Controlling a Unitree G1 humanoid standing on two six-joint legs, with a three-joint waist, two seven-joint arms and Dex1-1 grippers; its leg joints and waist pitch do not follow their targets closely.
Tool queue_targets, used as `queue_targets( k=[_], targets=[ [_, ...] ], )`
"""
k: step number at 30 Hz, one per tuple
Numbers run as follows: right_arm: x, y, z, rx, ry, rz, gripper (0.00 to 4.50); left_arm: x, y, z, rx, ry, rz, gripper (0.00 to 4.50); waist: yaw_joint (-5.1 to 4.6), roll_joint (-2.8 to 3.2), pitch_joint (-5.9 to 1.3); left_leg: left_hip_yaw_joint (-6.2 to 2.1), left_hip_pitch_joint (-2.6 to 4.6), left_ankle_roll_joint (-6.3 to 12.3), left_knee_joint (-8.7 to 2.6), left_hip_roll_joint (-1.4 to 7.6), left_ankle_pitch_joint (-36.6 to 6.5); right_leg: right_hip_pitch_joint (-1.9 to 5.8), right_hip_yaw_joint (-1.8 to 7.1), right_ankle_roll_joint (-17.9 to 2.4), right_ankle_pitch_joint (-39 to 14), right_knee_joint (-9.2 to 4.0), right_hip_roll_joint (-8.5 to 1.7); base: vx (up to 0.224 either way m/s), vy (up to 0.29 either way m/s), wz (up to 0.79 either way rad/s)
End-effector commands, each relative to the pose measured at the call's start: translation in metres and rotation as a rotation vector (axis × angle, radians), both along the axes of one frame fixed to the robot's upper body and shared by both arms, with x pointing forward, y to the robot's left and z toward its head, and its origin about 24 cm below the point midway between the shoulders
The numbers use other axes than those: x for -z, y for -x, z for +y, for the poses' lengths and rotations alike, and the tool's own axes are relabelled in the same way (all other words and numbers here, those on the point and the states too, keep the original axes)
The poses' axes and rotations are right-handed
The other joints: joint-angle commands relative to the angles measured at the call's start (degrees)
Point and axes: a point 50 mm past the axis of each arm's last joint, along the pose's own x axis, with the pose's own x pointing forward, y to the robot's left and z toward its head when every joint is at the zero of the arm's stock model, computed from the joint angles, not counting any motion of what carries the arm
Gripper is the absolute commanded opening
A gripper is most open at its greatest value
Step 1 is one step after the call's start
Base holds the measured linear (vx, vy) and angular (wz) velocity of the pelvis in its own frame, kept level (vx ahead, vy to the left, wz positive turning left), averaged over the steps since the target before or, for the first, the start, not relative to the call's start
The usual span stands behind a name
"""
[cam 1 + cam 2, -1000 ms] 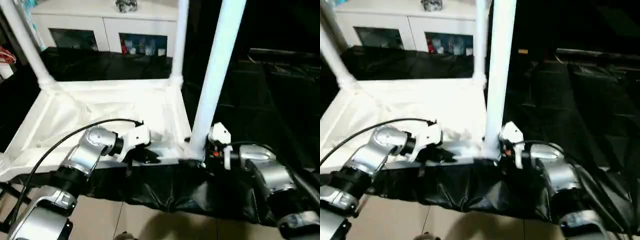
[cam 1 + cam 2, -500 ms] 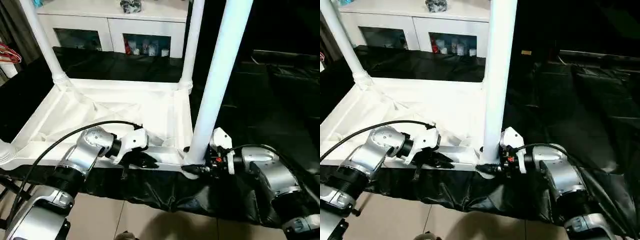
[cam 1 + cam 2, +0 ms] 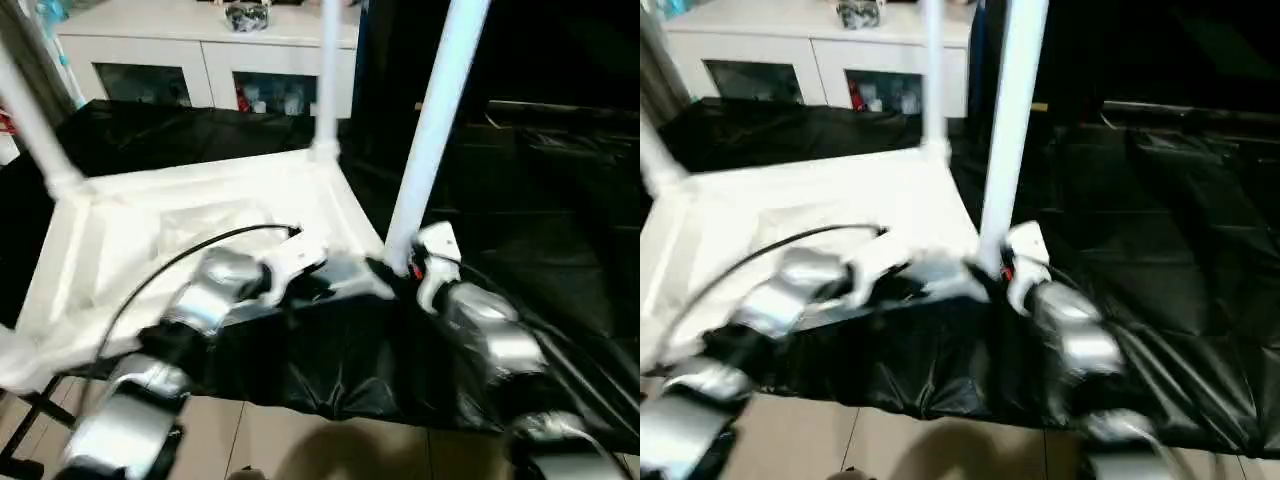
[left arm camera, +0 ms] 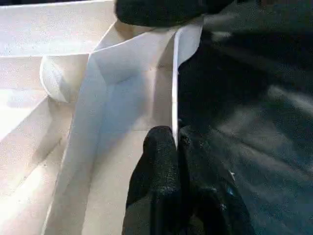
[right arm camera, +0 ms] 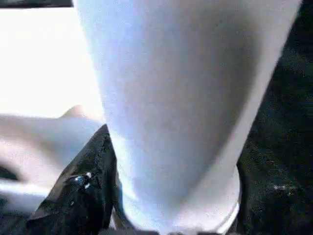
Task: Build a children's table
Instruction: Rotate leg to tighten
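Though upturned, white children's table [image 3: 200,215]

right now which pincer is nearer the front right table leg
Right. The right pincer is at the base of that near-right leg, its fingers around it. The left pincer sits further along, shut on the tabletop's near rim.

A black sheet [image 3: 330,360] is covering the low work surface, hanging crumpled over its front edge just below both grippers. The upturned children's table [image 3: 200,215] is lying directly on it, legs pointing up, beyond the gripper tips.
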Motion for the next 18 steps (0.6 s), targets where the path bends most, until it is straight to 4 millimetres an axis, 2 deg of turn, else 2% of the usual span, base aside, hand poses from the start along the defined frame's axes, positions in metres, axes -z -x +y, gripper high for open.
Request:
queue_targets(
  k=[1,2,3,5,8,10,11,13,14,15,16,18],
  targets=[
    [0.022,0.016,0.051,-0.119,-0.041,0.109,2.72,-0.015,-0.002,-0.037,0.025,0.076,-0.057,0.00,-0.28,-0.05,-3.16,-0.51,0.15,0.18,-4.10,1.20,-16.6,2.46,2.72,-7.6,-22.5,-4.91,-4.20,0.000,0.000,0.00],
    [0.022,0.016,0.051,-0.119,-0.041,0.109,2.72,-0.015,-0.002,-0.037,0.025,0.076,-0.057,0.00,-0.23,-0.04,-3.21,-0.55,0.12,0.24,-4.11,1.20,-16.4,2.52,2.72,-7.6,-21.8,-4.81,-4.19,0.000,0.000,0.00],
    [0.020,0.016,0.055,-0.125,-0.035,0.095,3.28,-0.015,-0.001,-0.040,0.030,0.088,-0.056,0.00,-0.24,0.05,-3.31,-0.52,0.10,0.44,-4.10,1.25,-16.4,2.54,2.77,-7.9,-20.3,-4.67,-4.15,0.000,0.000,0.00],
    [0.019,0.015,0.056,-0.127,-0.038,0.087,3.44,-0.015,0.001,-0.042,0.038,0.096,-0.053,0.00,-0.24,0.14,-3.44,-0.42,0.10,0.79,-4.02,1.27,-15.7,2.69,2.86,-9.0,-16.4,-4.27,-3.98,0.000,0.000,0.00],
    [0.013,0.012,0.053,-0.130,-0.047,0.054,3.51,-0.014,0.004,-0.040,0.066,0.097,-0.043,0.00,-0.29,0.15,-3.32,-0.34,0.11,1.01,-4.06,1.24,-16.3,2.73,2.84,-9.4,-16.5,-4.35,-4.05,0.000,0.000,0.00],
    [0.006,0.011,0.048,-0.175,-0.041,0.009,3.86,-0.014,0.005,-0.034,0.098,0.103,-0.045,0.00,-0.35,-0.09,-3.27,-0.34,0.03,1.22,-4.12,1.24,-16.3,2.82,2.87,-9.1,-17.6,-4.44,-4.07,0.000,0.000,0.00],
    [0.006,0.011,0.047,-0.184,-0.041,0.005,3.86,-0.014,0.005,-0.033,0.103,0.104,-0.044,0.00,-0.29,-0.03,-3.29,-0.36,0.07,1.27,-4.12,1.26,-16.3,2.85,2.87,-9.0,-17.6,-4.43,-4.09,0.000,0.000,0.00],
    [0.003,0.013,0.043,-0.264,-0.032,-0.013,3.91,-0.014,0.007,-0.026,0.136,0.101,-0.042,0.00,-0.34,0.02,-3.42,-0.33,-0.08,1.76,-4.03,1.30,-15.2,2.98,2.91,-9.2,-15.6,-4.18,-4.01,0.000,0.000,0.00],
    [0.002,0.015,0.041,-0.296,-0.022,-0.018,3.91,-0.013,0.008,-0.024,0.147,0.100,-0.037,0.00,-0.36,-0.07,-3.47,-0.33,-0.16,1.92,-4.00,1.27,-14.7,3.10,2.89,-9.3,-14.7,-4.11,-3.97,0.000,0.000,0.00],
    [0.001,0.021,0.034,-0.429,0.025,-0.030,3.91,-0.012,0.011,-0.014,0.188,0.086,-0.031,0.00,-0.42,-0.23,-3.58,-0.23,-0.21,2.37,-3.84,1.28,-13.3,3.20,2.87,-9.8,-12.6,-3.87,-3.90,0.000,0.000,0.00],
    [0.000,0.023,0.031,-0.467,0.035,-0.035,3.91,-0.012,0.011,-0.011,0.196,0.085,-0.028,0.00,-0.35,-0.28,-3.60,-0.10,-0.36,3.09,-3.65,1.31,-12.4,3.30,2.88,-10.1,-11.0,-3.65,-3.85,0.000,0.000,0.00],
    [-0.004,0.029,0.023,-0.594,0.038,-0.033,3.91,-0.011,0.013,-0.002,0.228,0.087,-0.016,0.00,-0.26,-0.64,-3.53,0.04,-0.41,3.93,-3.53,1.28,-11.8,3.31,2.76,-10.4,-10.9,-3.62,-3.78,0.000,0.000,0.00]
  ],
)
